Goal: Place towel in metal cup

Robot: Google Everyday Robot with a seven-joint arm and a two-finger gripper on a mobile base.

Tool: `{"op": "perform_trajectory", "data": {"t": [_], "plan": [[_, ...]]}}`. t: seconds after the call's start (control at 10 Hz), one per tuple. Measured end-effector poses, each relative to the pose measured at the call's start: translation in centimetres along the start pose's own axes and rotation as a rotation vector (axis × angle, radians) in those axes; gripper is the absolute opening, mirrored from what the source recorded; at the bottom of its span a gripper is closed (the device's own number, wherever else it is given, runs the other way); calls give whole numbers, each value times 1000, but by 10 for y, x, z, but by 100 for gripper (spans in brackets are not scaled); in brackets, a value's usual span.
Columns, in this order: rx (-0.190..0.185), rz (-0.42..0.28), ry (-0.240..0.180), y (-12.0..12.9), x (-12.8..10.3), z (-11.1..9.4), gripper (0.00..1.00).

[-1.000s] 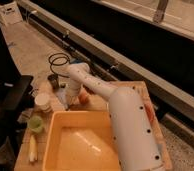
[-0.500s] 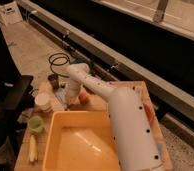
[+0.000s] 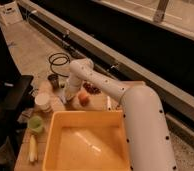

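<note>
The metal cup (image 3: 53, 80) is small and dark. It stands upright at the far left of the wooden table (image 3: 101, 102). My white arm reaches from the lower right across the table, bends at an elbow and points down. My gripper (image 3: 66, 98) is low over the table, just right of and nearer than the metal cup, between the white cup (image 3: 42, 102) and an orange object (image 3: 83, 98). The towel shows as a pale cloth by the gripper, right of the white cup.
A large yellow bin (image 3: 88, 143) fills the near part of the table. A light green cup (image 3: 36, 123) and a pale yellow long object (image 3: 32, 148) lie left of the bin. A black cable coil (image 3: 59, 60) lies on the floor beyond. A dark cluster (image 3: 92, 89) sits behind the orange object.
</note>
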Motion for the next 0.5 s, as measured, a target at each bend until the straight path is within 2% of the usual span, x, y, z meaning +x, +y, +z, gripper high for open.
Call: {"op": "perform_trajectory", "data": {"t": [0.2,0.4,0.5], "plan": [[77,-36,34,-20,-6,-51,0],[129,-57,85,-39,-9,-95,0],[168,-61,119,-50,-6,-125,0]]}}
